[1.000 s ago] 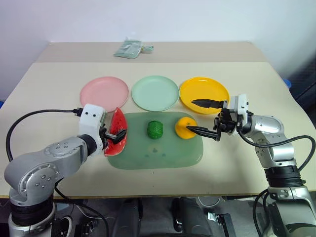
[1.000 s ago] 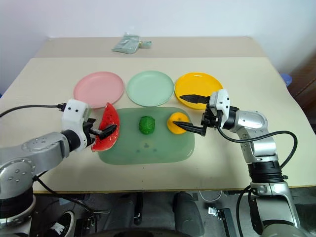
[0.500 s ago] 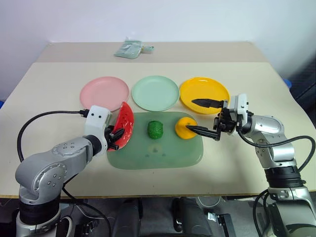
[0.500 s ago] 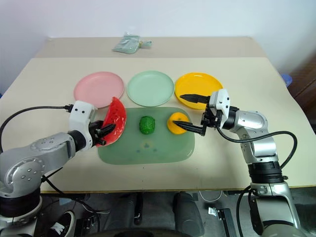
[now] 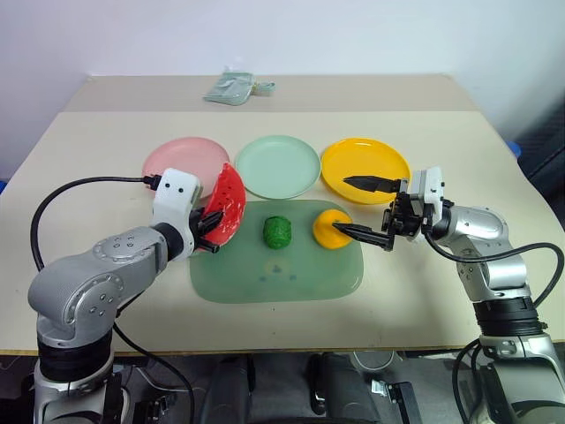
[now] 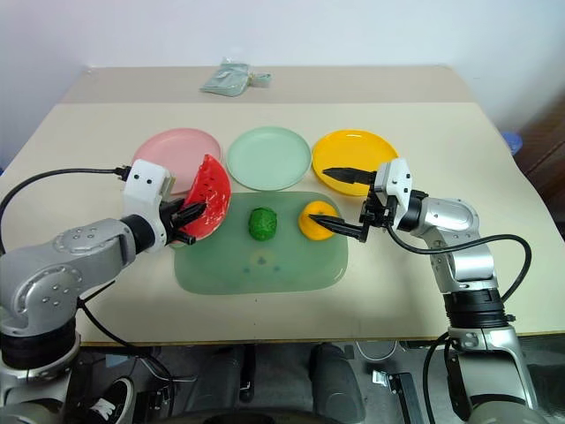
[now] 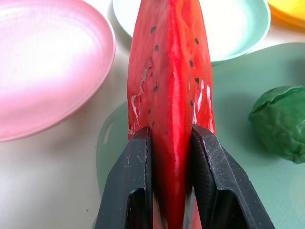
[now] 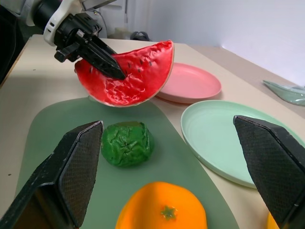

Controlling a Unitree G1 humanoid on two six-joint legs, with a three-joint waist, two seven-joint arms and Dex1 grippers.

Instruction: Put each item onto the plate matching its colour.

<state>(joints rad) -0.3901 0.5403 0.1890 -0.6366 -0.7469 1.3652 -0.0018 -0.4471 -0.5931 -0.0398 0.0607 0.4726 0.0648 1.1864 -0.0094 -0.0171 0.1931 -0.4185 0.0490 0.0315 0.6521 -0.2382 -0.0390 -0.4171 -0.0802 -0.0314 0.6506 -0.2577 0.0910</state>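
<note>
Currently, the left gripper point(image 5: 210, 231) has its fingers closed on the watermelon wedge point(image 5: 225, 212), one on each flat face, as seen in the left wrist view. The wedge is carried clear of the green board point(image 5: 282, 274), over the board's corner nearest the pink plate point(image 5: 181, 161). The deciding relation for the coming move is the wedge's offset from that plate: in the head views the plate lies at about 10 o'clock from the wedge, just beside it, and the wedge's far tip already overlaps the plate's near rim. The wedge's long axis runs roughly from 7 to 1 o'clock, pointing between the pink plate and the mint plate point(image 5: 278, 165), so the carry should bear toward 10 o'clock and not follow that axis. The right gripper point(image 5: 364, 209) has its fingers spread wide, one above the orange fruit's right part and the other above the yellow plate, with no grip taken. The fruit and the dark-green lump point(image 5: 277, 231) rest on the board; the yellow plate point(image 5: 365, 163) lies at 1 o'clock from the fruit.
</note>
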